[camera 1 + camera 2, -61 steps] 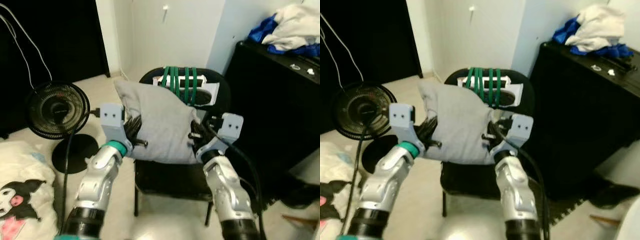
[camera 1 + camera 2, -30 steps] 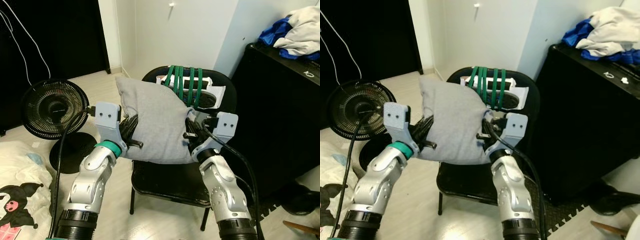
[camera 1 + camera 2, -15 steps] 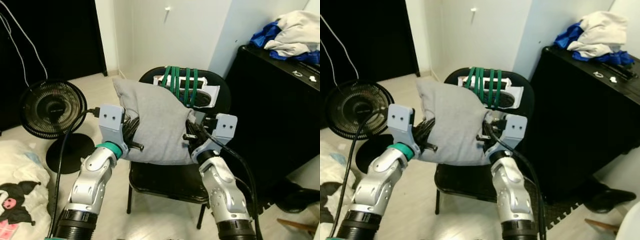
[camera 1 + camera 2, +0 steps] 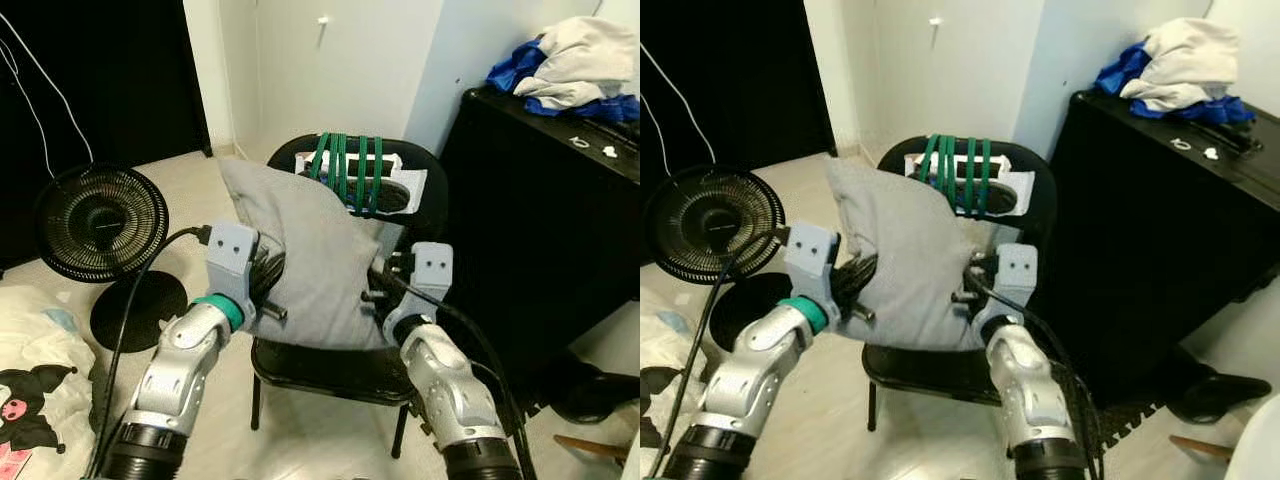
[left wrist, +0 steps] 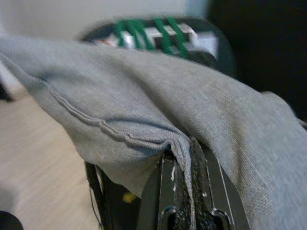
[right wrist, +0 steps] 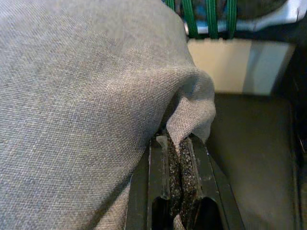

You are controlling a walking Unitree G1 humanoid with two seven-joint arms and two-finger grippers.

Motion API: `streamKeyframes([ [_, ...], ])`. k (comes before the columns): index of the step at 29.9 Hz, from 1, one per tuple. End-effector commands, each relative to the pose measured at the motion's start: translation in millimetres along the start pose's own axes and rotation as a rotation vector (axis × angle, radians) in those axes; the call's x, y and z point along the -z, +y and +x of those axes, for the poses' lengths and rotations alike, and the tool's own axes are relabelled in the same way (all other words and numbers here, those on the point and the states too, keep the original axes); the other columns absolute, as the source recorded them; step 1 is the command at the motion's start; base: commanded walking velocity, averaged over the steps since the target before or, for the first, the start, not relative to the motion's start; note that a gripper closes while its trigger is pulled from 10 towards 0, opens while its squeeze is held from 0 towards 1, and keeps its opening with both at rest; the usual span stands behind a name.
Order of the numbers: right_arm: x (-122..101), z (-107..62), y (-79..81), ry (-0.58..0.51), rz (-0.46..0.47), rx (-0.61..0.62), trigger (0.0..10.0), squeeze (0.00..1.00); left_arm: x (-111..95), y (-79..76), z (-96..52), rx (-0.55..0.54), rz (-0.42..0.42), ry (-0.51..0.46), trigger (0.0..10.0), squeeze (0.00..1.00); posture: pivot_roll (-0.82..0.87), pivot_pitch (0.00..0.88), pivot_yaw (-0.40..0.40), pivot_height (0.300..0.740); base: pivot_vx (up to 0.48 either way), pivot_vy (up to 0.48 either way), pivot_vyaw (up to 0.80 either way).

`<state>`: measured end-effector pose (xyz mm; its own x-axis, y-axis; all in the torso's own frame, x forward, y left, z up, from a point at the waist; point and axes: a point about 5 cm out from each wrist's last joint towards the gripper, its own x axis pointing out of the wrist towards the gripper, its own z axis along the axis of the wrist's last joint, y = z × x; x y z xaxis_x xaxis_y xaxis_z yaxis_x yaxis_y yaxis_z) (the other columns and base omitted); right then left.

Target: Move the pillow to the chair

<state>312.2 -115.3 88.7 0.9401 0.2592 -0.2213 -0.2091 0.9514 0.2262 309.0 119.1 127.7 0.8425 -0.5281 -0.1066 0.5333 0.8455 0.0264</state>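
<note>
Over the black chair (image 4: 330, 365) the grey pillow (image 4: 305, 265) hangs between the two arms, its lower edge close above the seat and its upper part leaning toward the backrest, which is wrapped with green cords (image 4: 345, 170) around a white block. The left pincer (image 5: 189, 158) is clamped on a fold at the pillow's edge, and the right pincer (image 6: 178, 167) is likewise closed on a pinch of cloth at the opposite side; in both wrist views the rough black pads meet with only a thin layer of fabric between them. That thin bite is the main risk, as I judge it: the cover is a loose woven cloth, matte and slightly coarse, with a stitched seam along one side, and the soft filling behind it carries the weight, so the fabric could creep out of one pincer and leave the pillow swinging from the other. If the pincers let go while the pillow is this upright, it may tip forward off the seat, since the seat looks smooth, dark and fairly shallow. A raised corner could also snag on the green cords. Close by on the robot's left stands a round black fan (image 4: 97, 222) with a wire grille, and on its right a black cabinet (image 4: 550, 220) with crumpled blue and white clothes (image 4: 570, 65) on top; a wide swing could brush either.
</note>
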Motion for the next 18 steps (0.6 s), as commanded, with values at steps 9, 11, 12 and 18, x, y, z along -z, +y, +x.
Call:
streamKeyframes([
  [9,31.9,-8.5,-6.7,0.178,-0.076,-0.032,10.0,0.0,29.8,-19.1,-13.0,0.229,0.02,0.152,10.0,0.0,0.03,0.012,0.019,0.74,0.0,0.0,0.0],
  [11,38.9,-10.2,-13.9,0.199,-0.088,0.003,10.0,0.0,41.5,-17.4,-11.5,0.154,0.002,0.169,10.0,0.0,0.03,0.017,0.018,0.74,0.0,0.0,0.0],
  [12,38.9,-10.2,-13.9,0.199,-0.088,0.003,10.0,0.0,41.5,-17.4,-11.5,0.154,0.002,0.169,10.0,0.0,0.03,0.017,0.018,0.74,0.0,0.0,0.0],
  [18,37.9,-10.2,-39.2,0.092,-0.149,0.193,10.0,0.0,57.9,-7.7,2.5,-0.119,-0.023,0.152,10.0,0.0,0.01,0.028,0.015,0.74,0.0,0.0,0.0],
])
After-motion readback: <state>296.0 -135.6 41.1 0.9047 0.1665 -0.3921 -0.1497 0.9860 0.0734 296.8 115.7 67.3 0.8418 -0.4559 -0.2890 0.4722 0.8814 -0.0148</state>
